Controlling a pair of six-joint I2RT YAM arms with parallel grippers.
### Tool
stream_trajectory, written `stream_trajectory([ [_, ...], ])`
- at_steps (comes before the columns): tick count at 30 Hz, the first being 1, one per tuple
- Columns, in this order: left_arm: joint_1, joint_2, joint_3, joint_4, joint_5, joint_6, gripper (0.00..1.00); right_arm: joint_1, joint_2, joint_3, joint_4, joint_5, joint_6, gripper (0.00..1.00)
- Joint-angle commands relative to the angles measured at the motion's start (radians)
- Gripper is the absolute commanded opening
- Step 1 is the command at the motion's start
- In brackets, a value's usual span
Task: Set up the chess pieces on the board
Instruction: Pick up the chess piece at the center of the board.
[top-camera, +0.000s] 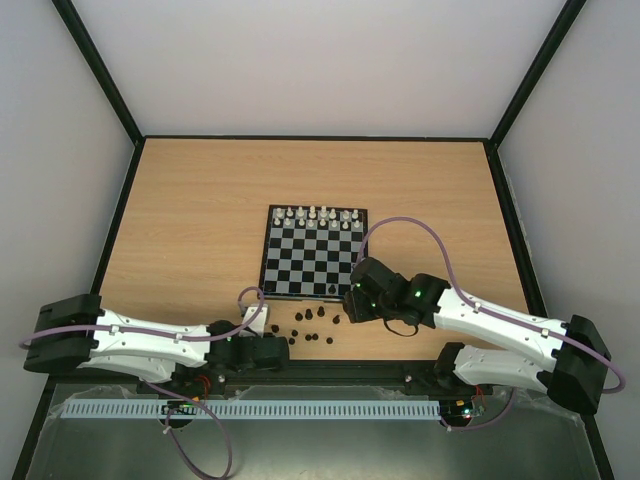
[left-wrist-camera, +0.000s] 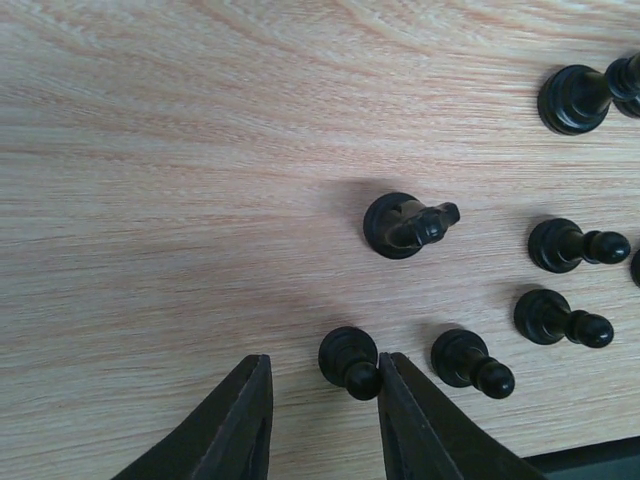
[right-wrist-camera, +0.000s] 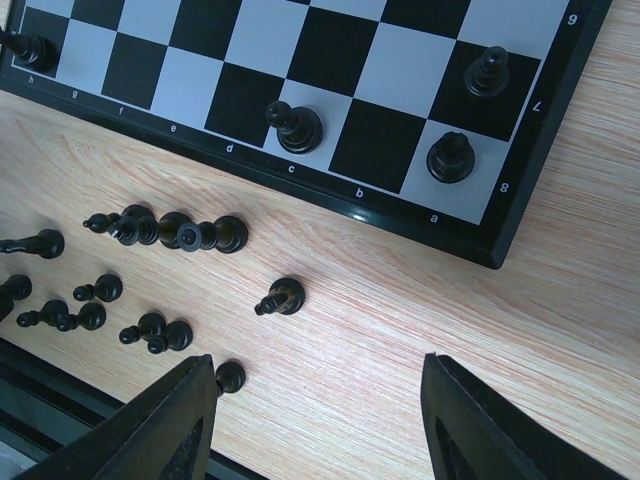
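The board (top-camera: 300, 262) lies mid-table, with white pieces along its far row. Three black pieces, among them one on square c8 (right-wrist-camera: 298, 128), stand near the board's corner (right-wrist-camera: 330, 185), and a fourth stands at the h end. Several loose black pieces (top-camera: 312, 325) lie on the table in front of the board. My left gripper (top-camera: 283, 350) is open around a standing black pawn (left-wrist-camera: 350, 362); the pawn's head touches the right finger (left-wrist-camera: 415, 425) and the left finger is apart from it. My right gripper (right-wrist-camera: 320, 365) is wide open and empty over bare wood beside the board corner.
More loose black pieces stand right of the left gripper, among them a knight-like one (left-wrist-camera: 405, 224) and pawns (left-wrist-camera: 470, 362). A small piece (right-wrist-camera: 230, 377) sits below the right gripper's left finger. A black frame edges the table's near side (top-camera: 330, 368).
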Motion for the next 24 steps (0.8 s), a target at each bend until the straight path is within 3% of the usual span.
stream_trajectory([
  [1, 0.002, 0.009, 0.015, -0.006, -0.032, 0.015, 0.31, 0.008, -0.017, -0.017, -0.019, -0.008, -0.007, 0.57],
  [9, 0.010, 0.021, 0.027, 0.000, -0.045, 0.033, 0.25, 0.008, -0.015, -0.018, -0.017, -0.010, -0.010, 0.57],
  [20, 0.022, 0.025, 0.028, 0.005, -0.051, 0.043, 0.07, 0.008, -0.014, -0.019, -0.016, -0.012, -0.009, 0.57],
  [24, 0.029, 0.006, 0.056, -0.028, -0.068, 0.049, 0.06, 0.008, -0.019, -0.020, -0.018, -0.011, -0.006, 0.57],
])
